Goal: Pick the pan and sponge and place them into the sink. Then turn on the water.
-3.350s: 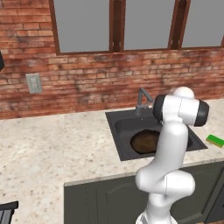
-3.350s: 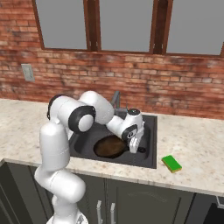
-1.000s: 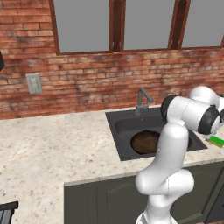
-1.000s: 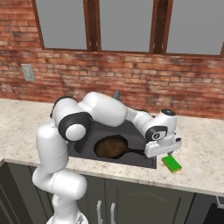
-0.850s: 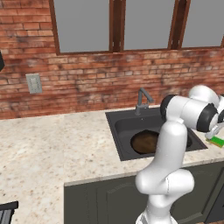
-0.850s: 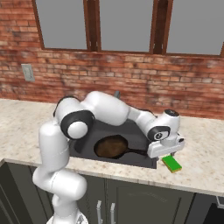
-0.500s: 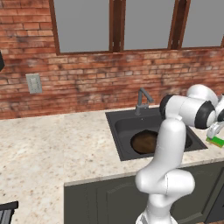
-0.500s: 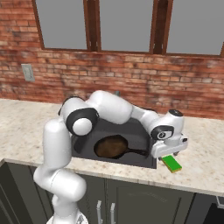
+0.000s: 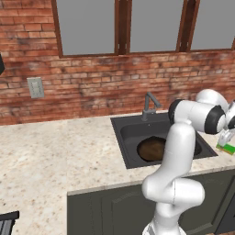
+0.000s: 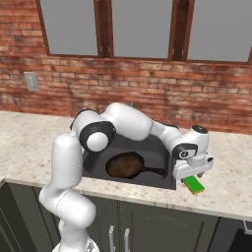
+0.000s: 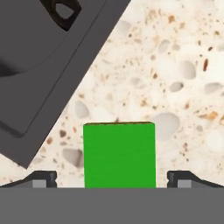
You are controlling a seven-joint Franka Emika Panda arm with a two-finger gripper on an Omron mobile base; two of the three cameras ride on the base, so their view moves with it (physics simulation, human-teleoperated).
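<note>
The green sponge point(image 10: 195, 185) lies on the speckled counter just right of the dark sink point(image 10: 158, 151). My gripper point(image 10: 192, 175) hangs open right above it. In the hand view the sponge point(image 11: 119, 155) sits between my two fingertips point(image 11: 43, 178), which stand well apart on either side of it. The dark brown pan point(image 10: 124, 164) rests inside the basin, its handle pointing right. From the left, the pan point(image 9: 151, 148) shows in the sink point(image 9: 120, 137), and the sponge point(image 9: 228, 148) shows under my gripper point(image 9: 226, 140). No water falls from the grey faucet point(image 9: 149, 103).
A brick wall with windows runs behind the counter point(image 9: 55, 156). A wall outlet point(image 9: 35, 87) sits at the left. The sink's corner point(image 11: 26, 148) and the pan handle's end point(image 11: 65, 9) lie close to the sponge. Dark cabinet fronts point(image 10: 147, 226) stand below the counter.
My gripper has moved a little further right and down, from beside the sink's edge to just over the sponge. It stayed open. The pan has not moved.
</note>
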